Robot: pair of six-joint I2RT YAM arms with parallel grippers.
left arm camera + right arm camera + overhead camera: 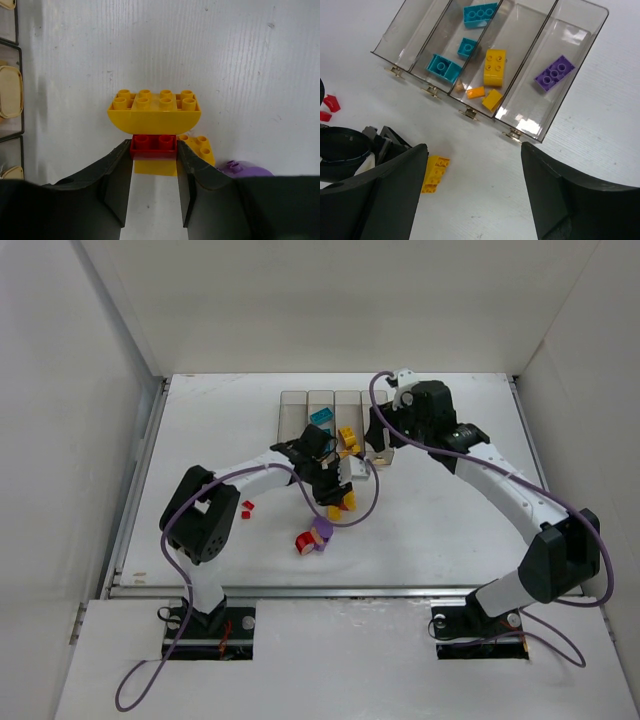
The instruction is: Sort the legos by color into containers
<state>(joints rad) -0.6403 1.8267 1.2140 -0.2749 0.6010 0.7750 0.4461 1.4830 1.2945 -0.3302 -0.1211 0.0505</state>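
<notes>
In the left wrist view my left gripper (154, 150) is shut on a small red lego (153, 145), a finger pressed to each side. The red one sits on a yellow brick (155, 167) and butts against a curved yellow brick (154, 115). Beside them lie a smaller yellow lego (200, 147) and a purple one (245, 169). My right gripper (474, 150) hangs open over bare table just in front of the containers (520, 127). One bin holds teal legos (480, 14), one holds yellow legos (495, 66), one holds a purple brick (555, 73), and the leftmost is empty.
The yellow bricks lie by my left gripper's fingers. Small red pieces (247, 507) sit on the table in front of the left forearm. A red and purple clump (315, 537) lies nearer the front edge. White walls enclose the table.
</notes>
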